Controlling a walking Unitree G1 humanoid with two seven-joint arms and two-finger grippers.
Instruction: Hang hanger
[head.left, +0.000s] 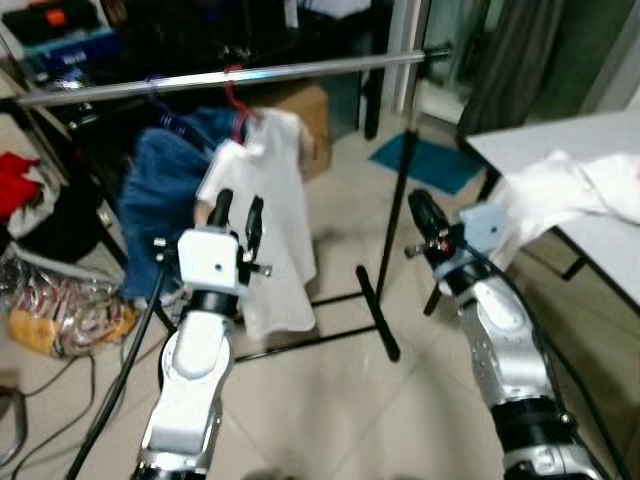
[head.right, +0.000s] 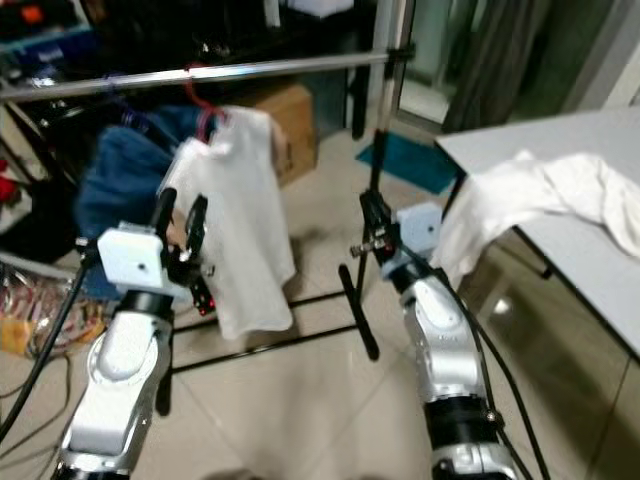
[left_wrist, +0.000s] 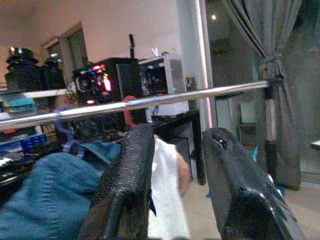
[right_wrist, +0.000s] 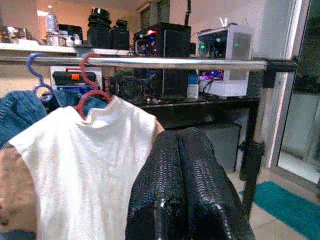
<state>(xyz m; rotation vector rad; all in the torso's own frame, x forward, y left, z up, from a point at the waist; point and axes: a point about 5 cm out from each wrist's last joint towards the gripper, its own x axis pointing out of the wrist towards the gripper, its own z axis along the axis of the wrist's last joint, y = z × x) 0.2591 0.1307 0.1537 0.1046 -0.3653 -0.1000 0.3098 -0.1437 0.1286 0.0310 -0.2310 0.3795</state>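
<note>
Red hanger (right_wrist: 89, 95) is on the rail (head.left: 250, 75) — hook over the chrome bar, white shirt (head.left: 265, 230) draped on it and hanging free in front of the rack's black base (head.left: 375, 310). Just beside it on the rail, a blue hanger (right_wrist: 37, 75) carries a denim garment (head.left: 165, 195), which sits behind and to the robot's left of the shirt.

Left gripper (head.left: 238, 222) is raised in front of the shirt's lower left edge, fingers (left_wrist: 127, 190) apart with a clear gap between them, nothing held. In the left wrist view the shirt and rail show through that gap; whether the fingers touch the cloth I can't tell.

Right gripper (head.left: 422, 215) is up near the rack's vertical post (head.left: 405, 170), to the right of the shirt and apart from it. Fingers (right_wrist: 187, 185) pressed together, nothing between them. The right wrist view looks straight at the hung shirt, with the rail running across above it.

Rest of scene: white desk (head.left: 600, 250) on the robot's right with a crumpled white cloth (head.left: 570, 195) heaped on its near end. Cardboard box (head.left: 305, 115) on the floor behind the rack, teal mat (head.left: 430, 160) beyond the post. Clutter — red fabric and bags — at far left on the floor. Dark shelving with lit electronics behind the rail.
</note>
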